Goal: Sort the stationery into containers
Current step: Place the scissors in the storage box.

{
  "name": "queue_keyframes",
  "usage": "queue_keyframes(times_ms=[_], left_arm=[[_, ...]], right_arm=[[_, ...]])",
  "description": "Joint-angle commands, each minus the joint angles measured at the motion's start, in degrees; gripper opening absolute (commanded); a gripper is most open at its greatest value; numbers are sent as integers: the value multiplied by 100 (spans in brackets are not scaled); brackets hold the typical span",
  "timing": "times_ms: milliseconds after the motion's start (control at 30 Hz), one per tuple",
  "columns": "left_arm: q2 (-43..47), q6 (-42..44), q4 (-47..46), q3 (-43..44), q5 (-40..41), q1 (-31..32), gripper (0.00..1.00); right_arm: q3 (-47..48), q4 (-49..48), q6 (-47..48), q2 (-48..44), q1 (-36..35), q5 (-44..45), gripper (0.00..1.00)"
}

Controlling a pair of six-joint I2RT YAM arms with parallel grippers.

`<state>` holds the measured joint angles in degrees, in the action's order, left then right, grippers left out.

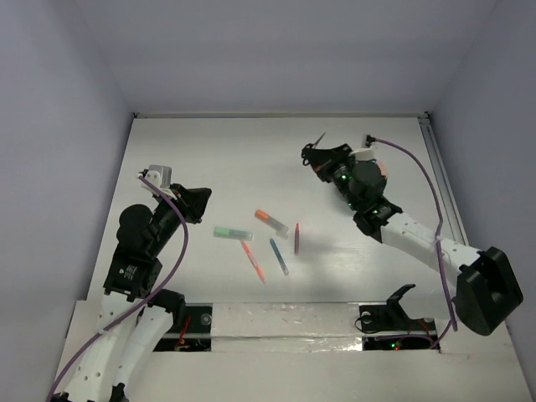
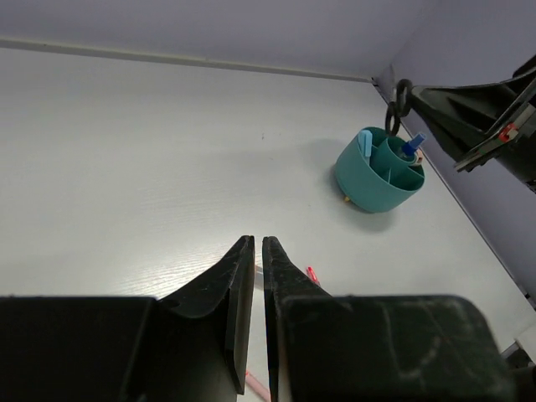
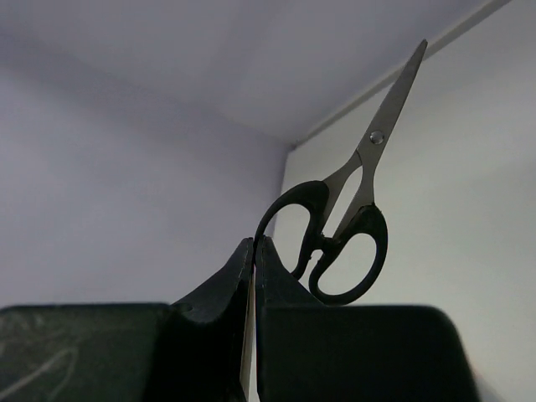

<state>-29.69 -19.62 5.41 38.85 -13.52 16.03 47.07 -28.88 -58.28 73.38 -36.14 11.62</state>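
Well, on the left the left gripper (image 2: 252, 243) hangs over the white table (image 1: 209, 151) with its two fingers almost together and nothing in them.

In the middle of the table lie five small things, near each other but apart. From left to right they are a green marker (image 1: 232, 233), an orange pen (image 1: 253, 260), an orange marker (image 1: 270, 220), a blue pen (image 1: 279, 256) and a red crayon (image 1: 296, 238). They look light, hard and round, so they may roll. Each is best pinched across its middle.

On the far right the right gripper (image 3: 254, 243) is up in the air, its fingers pressed tight on the rim of one handle ring of the black-handled scissors (image 3: 376, 138). The blades are closed and point up and away. Scissors are stiff and not heavy, with a sharp metal tip and smooth plastic rings. Held by one thin ring, they could swing or slip, so a slow move looks safest.

The teal cup (image 2: 368, 188) stands on the far right of the table, near the scissors. A light-blue marker (image 2: 366, 142) and a blue-capped bottle (image 2: 412, 144) already stand inside it.
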Motion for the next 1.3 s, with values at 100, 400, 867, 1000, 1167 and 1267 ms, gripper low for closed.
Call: queue_keyframes(times_ms=[100, 400, 867, 1000, 1167, 1267], left_arm=[[34, -25, -348, 52, -160, -12, 7], [95, -51, -365, 26, -204, -65, 7], [122, -69, -391, 8, -248, -65, 7], [113, -77, -400, 8, -283, -118, 7], [113, -77, -400, 0, -309, -118, 7], [113, -77, -409, 8, -300, -118, 7]], right_arm=[[-672, -714, -1859, -649, 888, 411, 0], [-1612, -872, -4066, -958, 1917, -27, 0], [-1631, -1726, -5395, -53, 2595, -986, 0], [-1639, -1910, -5509, 158, 2595, -1047, 0], [-1604, -1954, -5492, 308, 2595, -951, 0], [-1578, -1954, -5518, 422, 2595, -898, 0]])
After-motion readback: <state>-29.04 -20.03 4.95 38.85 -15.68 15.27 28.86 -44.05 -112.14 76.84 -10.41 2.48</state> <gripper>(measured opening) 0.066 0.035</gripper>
